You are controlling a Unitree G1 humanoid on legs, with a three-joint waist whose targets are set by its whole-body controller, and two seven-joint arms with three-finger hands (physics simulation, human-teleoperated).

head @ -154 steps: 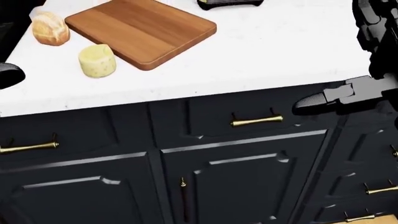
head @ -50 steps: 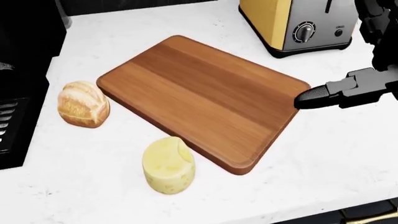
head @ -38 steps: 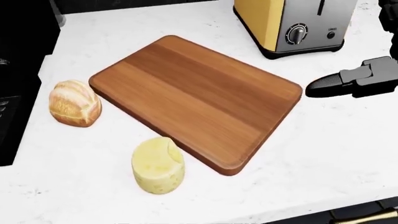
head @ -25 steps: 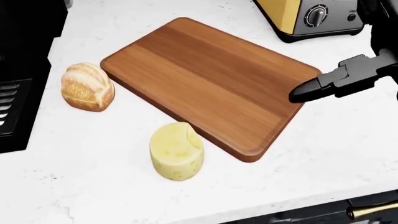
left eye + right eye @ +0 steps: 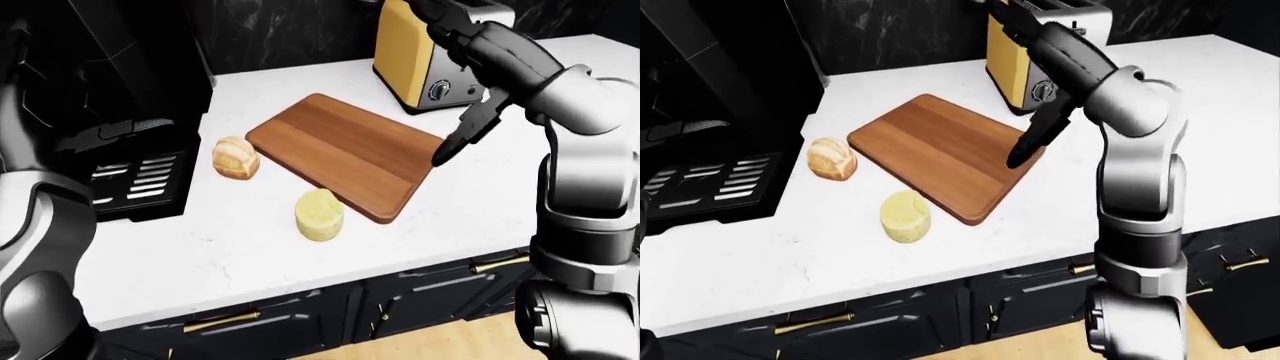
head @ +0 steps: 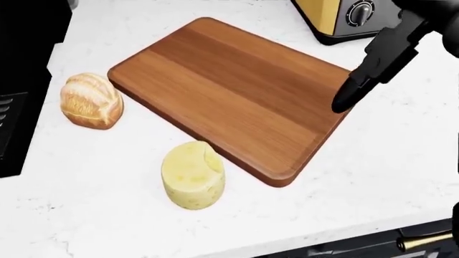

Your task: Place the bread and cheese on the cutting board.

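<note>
left-eye view: the cutting board (image 5: 343,153) is lying at an angle on the white counter (image 5: 250,247), with nothing on it. the bread (image 5: 235,157) is sitting just off the board's left edge, and the cheese (image 5: 319,214) is sitting just beside its near edge. a yellow toaster (image 5: 415,64) is standing at the far right of the board. the right hand (image 5: 462,133) is hanging over the board's right corner, black fingers stretched out and holding nothing. a dark appliance (image 5: 135,176) is sitting at the left end of the counter.

head view: the board is filling the middle, the bread resting to its left and the cheese nearer, close to the board's rim but i can't tell if it's touching. one long black finger (image 6: 366,75) is pointing down at the board's right edge.

right-eye view: same layout, with the silver right arm (image 5: 1135,195) reaching in from the right. the left hand isn't showing clearly anywhere, so can't say how its fingers are sitting. dark cabinets (image 5: 1020,307) with brass handles are running below the counter.
</note>
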